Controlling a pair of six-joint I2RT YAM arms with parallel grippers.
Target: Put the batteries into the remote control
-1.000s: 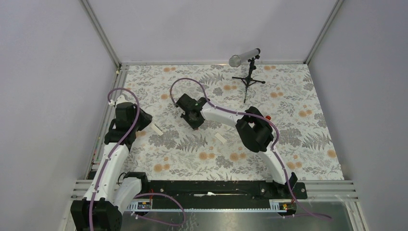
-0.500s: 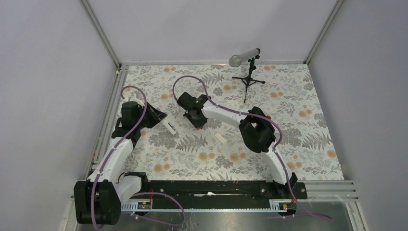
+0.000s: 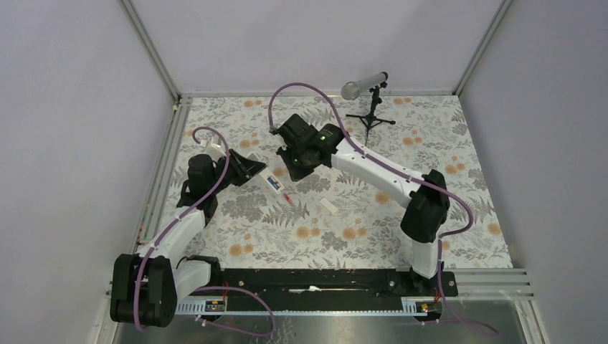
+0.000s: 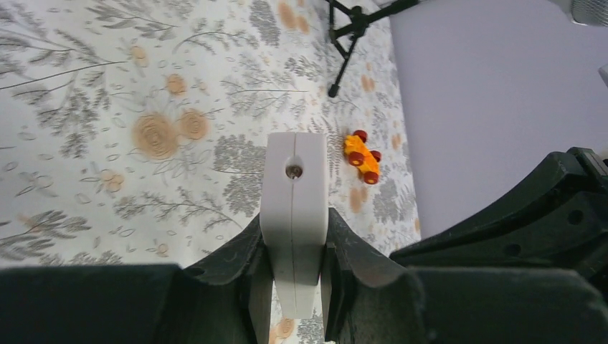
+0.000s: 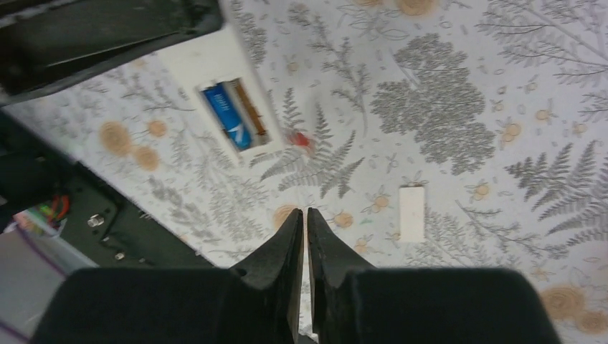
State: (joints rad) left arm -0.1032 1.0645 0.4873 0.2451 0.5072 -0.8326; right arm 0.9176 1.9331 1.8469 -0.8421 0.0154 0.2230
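Your left jaws are pinching the slim white rectangular remote control [image 3: 274, 183] across its thickness near one end, so that the free end sticks out past the fingertips toward the middle of the flower-and-fern patterned worktop [image 3: 323, 236]. The left wrist view shows the remote's other end, with a small round hole in it. The remote is held well above the worktop. The right wrist view shows its back facing up and the battery bay open. A blue cylindrical cell [image 5: 228, 118] lies in one slot, and the slot beside it shows only a brownish strip. A small red cell [image 5: 300, 140], blurred in that view, is moving just off the remote's free end, outside the bay. Your right jaws are pressed together with nothing between them. They hover above the worktop near the remote and the red cell, touching neither. A small loose white rectangular cover piece [image 3: 328, 205] lies flat on the worktop to the right of the red cell, apart from it and from both arms. Farther back, a grey microphone on a black tripod stand [image 3: 369, 107] is upright. An orange toy car with red wheels [image 4: 361, 157] sits on the worktop, well away from the remote.
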